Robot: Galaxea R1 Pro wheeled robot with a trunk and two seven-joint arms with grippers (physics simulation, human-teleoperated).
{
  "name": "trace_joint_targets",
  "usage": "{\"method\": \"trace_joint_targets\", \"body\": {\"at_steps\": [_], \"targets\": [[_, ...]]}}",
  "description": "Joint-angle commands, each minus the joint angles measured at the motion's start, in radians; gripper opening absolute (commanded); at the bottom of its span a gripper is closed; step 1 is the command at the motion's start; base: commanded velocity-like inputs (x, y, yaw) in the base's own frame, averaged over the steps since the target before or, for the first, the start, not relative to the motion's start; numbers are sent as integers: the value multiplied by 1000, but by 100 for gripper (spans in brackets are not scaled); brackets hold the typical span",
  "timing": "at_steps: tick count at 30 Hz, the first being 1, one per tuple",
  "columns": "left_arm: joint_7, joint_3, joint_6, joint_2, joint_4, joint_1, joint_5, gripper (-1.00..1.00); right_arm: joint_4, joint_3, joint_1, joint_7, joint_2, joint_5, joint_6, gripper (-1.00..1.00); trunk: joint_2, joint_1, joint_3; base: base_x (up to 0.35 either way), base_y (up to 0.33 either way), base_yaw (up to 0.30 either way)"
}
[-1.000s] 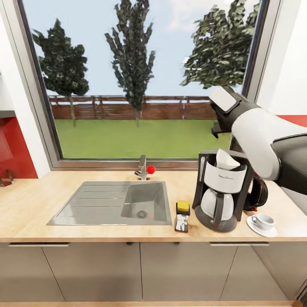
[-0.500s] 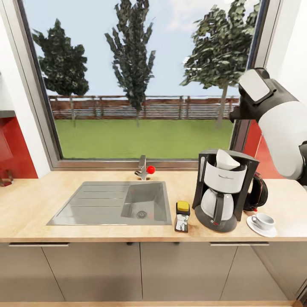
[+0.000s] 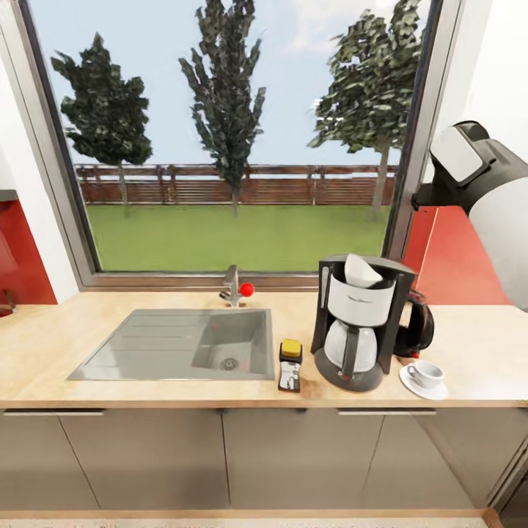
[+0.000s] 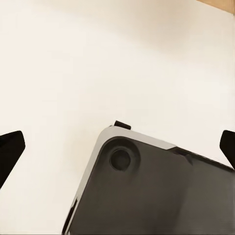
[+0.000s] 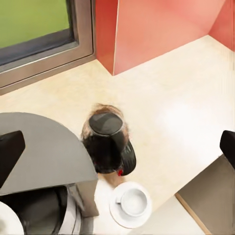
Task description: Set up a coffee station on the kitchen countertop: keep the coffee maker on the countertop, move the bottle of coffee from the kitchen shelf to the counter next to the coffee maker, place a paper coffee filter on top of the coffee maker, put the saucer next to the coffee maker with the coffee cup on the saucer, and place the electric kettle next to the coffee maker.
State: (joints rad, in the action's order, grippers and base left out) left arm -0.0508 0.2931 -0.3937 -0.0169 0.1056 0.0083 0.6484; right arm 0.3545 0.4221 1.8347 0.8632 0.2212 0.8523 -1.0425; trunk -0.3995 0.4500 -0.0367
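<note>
The right gripper (image 5: 117, 147) is hanging high above the countertop (image 3: 147, 389) with its two dark fingertips (image 5: 11, 149) spread wide apart and nothing between them. The left gripper (image 4: 117, 149) is likewise spread and empty, facing a pale surface and a dark grey panel (image 4: 156, 191).

Below the right gripper, the electric kettle (image 5: 107, 142) is standing upright on the counter, just behind the coffee cup (image 5: 132, 201), which is sitting on the saucer (image 5: 117, 215). Seen from the head, the coffee maker (image 3: 361, 323) is standing between the kettle and the bottle of coffee (image 3: 290, 364), with the paper coffee filter (image 3: 361, 271) resting in its top. The sink (image 3: 183, 352) is lying to the left of the bottle, under the window (image 3: 235, 139).
</note>
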Motion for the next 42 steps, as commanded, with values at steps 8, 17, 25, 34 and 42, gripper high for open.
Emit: {"method": "trace_joint_targets", "body": {"at_steps": [8, 17, 25, 34, 42], "targets": [[-6, 9, -1, 1, 2, 1, 5, 100, -5, 21, 0, -21, 32, 11, -5, 100, 0, 0, 0, -174, -298, 0], [-6, 10, 0, 12, 2, 1, 6, 100, -48, 43, -1, -71, 52, -8, -5, 100, 0, 0, 0, -208, -277, 0], [-14, 11, 0, 18, 1, 1, 5, 100, -242, 45, -34, -415, 73, -345, 44, 100, 0, 0, 0, -206, -275, 0], [-15, 11, 0, 16, 1, 1, 5, 100, -363, 44, -34, -618, 76, -480, 112, 100, 0, 0, 0, -246, -204, 0], [-15, 11, 1, 15, 1, 1, 7, 100, -388, 44, -88, -702, 78, -531, 69, 100, 0, 0, 0, -331, -11, 0]]}}
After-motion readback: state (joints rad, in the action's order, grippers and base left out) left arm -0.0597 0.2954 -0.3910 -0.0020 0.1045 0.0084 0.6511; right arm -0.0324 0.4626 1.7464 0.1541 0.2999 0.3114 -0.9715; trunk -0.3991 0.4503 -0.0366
